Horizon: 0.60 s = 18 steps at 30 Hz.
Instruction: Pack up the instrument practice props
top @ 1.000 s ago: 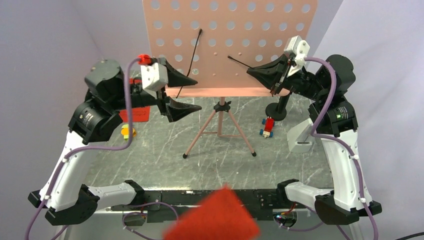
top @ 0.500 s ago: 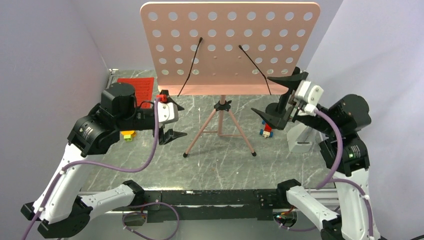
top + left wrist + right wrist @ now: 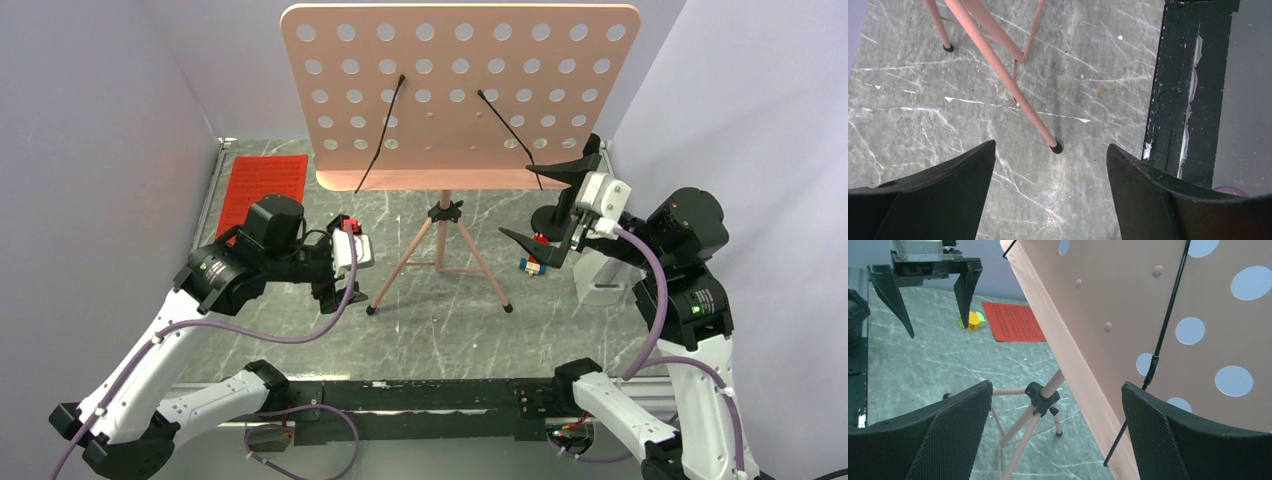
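Observation:
The pink music stand stands mid-table, its perforated desk (image 3: 460, 95) upright on tripod legs (image 3: 440, 262). A red sheet-music page (image 3: 263, 188) lies flat at the back left, also in the right wrist view (image 3: 1015, 322). The white metronome (image 3: 600, 278) sits at the right, partly behind my right arm. My left gripper (image 3: 342, 290) hangs open and empty well above the table, over the foot of the tripod leg (image 3: 998, 70). My right gripper (image 3: 548, 205) is open and empty beside the desk's lower right corner (image 3: 1128, 305), facing the tripod hub (image 3: 1040, 397).
Multicoloured toy blocks (image 3: 535, 262) lie by the tripod's right side, and a yellow-green block (image 3: 973, 320) sits near the red page. A black rail (image 3: 1188, 90) runs along the table's near edge. Purple walls close in on both sides.
Both grippers have drawn away from the desk's lower lip; the left dropped towards the table by the tripod, the right opened. A blurred red sheet at the near edge has gone.

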{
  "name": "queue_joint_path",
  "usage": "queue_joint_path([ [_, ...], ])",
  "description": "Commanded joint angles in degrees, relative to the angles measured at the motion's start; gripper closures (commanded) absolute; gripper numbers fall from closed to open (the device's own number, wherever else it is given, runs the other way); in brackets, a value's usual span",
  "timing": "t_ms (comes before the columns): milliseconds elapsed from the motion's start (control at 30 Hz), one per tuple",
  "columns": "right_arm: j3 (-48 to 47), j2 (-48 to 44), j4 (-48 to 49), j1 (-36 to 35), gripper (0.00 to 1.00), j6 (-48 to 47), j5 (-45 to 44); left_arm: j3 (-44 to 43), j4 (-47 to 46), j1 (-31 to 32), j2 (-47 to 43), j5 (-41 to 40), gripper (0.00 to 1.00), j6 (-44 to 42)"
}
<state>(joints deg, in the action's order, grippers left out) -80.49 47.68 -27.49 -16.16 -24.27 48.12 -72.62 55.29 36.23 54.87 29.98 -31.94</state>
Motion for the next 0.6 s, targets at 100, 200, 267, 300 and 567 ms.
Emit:
queue_joint_path([
  [100, 2.27, -1.31, -2.27, -0.45, 0.0, -5.26, 2.39, 4.57, -3.9, -0.12, -2.8, -2.47, 0.13, 3.46],
  [200, 3.56, -2.58, -3.77, -0.8, 0.0, -7.06, 0.69, 6.7, -5.22, -0.15, -3.02, -3.23, 0.11, 5.02],
  [267, 3.5, -3.23, -6.58, -0.81, 0.0, -9.64, 0.4, 8.22, -6.25, -0.13, -2.99, -3.78, 0.1, 6.1],
  [300, 3.73, -3.62, -7.95, -0.8, 0.0, -10.89, 0.29, 8.92, -6.82, -0.11, -3.08, -4.0, 0.1, 6.7],
  [567, 11.38, -8.61, -12.79, -0.89, 0.0, -13.3, -2.13, 14.42, -12.01, -1.78, -3.42, -5.92, 0.05, 13.95],
])
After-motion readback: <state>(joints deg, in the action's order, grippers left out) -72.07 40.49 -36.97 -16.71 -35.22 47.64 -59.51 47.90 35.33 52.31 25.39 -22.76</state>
